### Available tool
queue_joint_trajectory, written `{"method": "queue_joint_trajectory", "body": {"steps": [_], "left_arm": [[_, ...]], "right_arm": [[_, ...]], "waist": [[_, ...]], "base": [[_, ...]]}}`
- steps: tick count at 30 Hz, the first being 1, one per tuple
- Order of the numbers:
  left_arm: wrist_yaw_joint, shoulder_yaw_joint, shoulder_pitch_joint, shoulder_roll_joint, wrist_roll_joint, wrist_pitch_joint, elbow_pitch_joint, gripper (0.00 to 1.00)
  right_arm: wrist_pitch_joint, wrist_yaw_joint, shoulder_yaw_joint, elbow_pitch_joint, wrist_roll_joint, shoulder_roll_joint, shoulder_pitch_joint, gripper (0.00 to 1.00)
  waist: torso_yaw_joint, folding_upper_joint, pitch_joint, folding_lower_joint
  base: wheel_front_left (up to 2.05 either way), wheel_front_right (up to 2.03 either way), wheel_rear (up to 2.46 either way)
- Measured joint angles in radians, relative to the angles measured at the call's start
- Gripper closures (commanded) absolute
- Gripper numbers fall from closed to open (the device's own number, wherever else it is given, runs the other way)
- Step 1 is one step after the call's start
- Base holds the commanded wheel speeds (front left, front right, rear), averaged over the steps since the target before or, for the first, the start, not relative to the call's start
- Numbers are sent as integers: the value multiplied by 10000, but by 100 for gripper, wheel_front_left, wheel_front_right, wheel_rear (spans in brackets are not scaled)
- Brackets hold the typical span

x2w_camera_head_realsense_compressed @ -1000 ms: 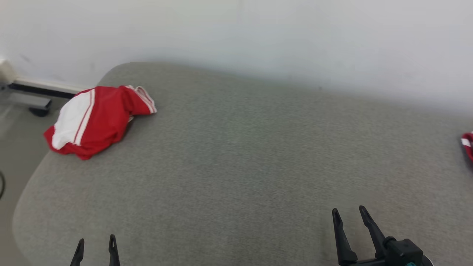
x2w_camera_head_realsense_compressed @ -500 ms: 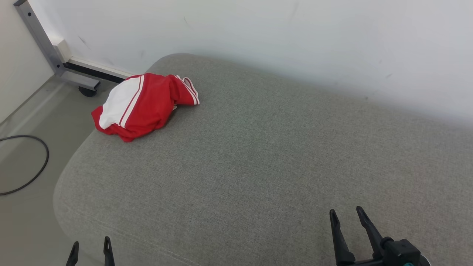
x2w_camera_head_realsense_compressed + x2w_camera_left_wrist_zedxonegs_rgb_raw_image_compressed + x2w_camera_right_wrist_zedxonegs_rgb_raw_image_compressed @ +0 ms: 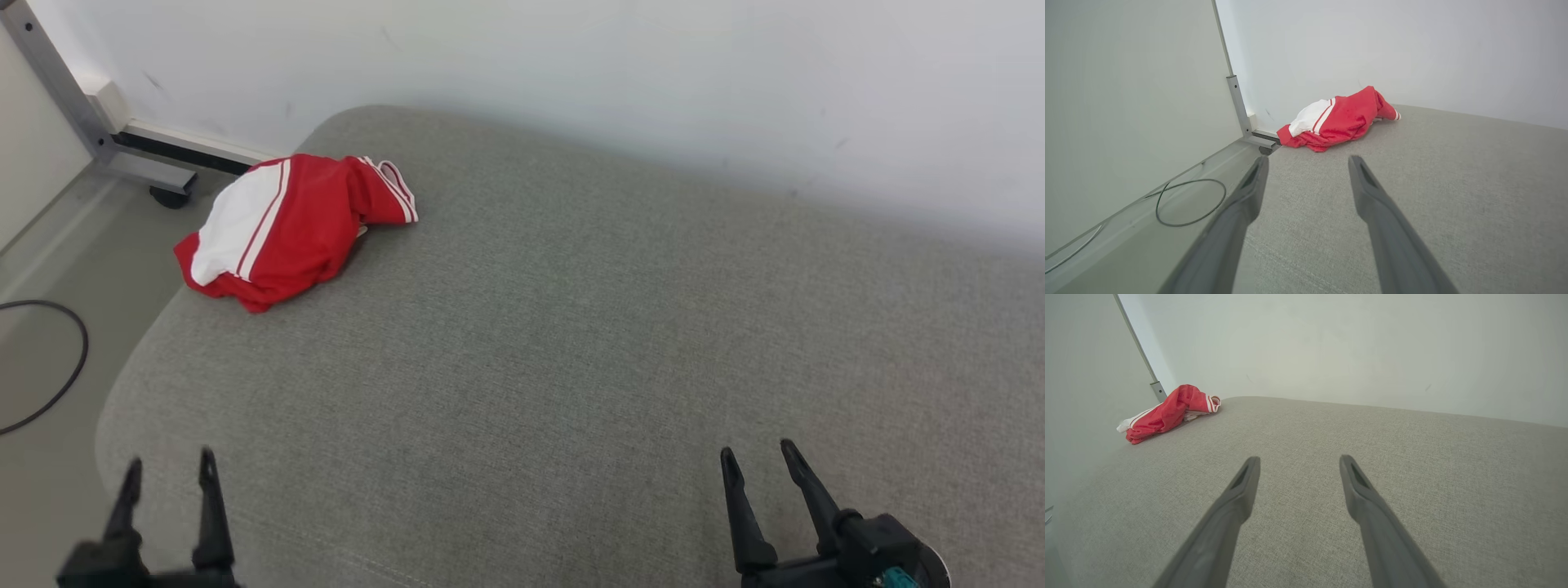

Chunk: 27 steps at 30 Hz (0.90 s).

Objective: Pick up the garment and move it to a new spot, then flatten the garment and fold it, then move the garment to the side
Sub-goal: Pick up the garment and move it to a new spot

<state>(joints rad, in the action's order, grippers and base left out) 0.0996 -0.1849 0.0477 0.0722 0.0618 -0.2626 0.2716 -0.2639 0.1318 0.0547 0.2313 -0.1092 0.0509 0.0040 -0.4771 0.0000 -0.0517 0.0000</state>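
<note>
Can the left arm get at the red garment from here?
Probably yes: the left fingers stand open and point toward the garment, with nothing but grey cushion between. The garment sits at the cushion's far left corner, so reach may be tight.

Grey upholstered surface (image 3: 571, 327), perhaps sofa; white wall (image 3: 571, 57); black cable (image 3: 85, 347) on floor (image 3: 41, 245).

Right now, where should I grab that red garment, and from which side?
Probably pinch the garment at its bunched red hump, coming down from above with the left claw, the nearer one. It lies crumpled at the far-left corner of the cushion, edges bunched.
</note>
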Motion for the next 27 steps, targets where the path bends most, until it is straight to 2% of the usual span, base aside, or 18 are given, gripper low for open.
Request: {"method": "queue_joint_trajectory", "body": {"steps": [8,17,22,27], "left_arm": [[163,-343,2115,773,115,0,627,0],[253,-813,5198,2173,1149,0,2128,0],[314,-362,6574,3126,1883,19,3507,0],[314,71,7799,4084,2652,911,4982,0]], "right_arm": [[0,0,92,-150,219,-2,-636,0],[-2,0,439,-771,219,-6,-1857,0],[0,0,546,-1170,167,-4,-2306,0],[0,0,637,-1538,234,0,-2639,0]], "waist": [[464,1,-499,0],[1642,1,-1602,1],[2326,2,-2312,2],[2984,2,-3019,2]], "base": [[0,0,0],[0,0,0],[0,0,0],[0,0,0]]}}
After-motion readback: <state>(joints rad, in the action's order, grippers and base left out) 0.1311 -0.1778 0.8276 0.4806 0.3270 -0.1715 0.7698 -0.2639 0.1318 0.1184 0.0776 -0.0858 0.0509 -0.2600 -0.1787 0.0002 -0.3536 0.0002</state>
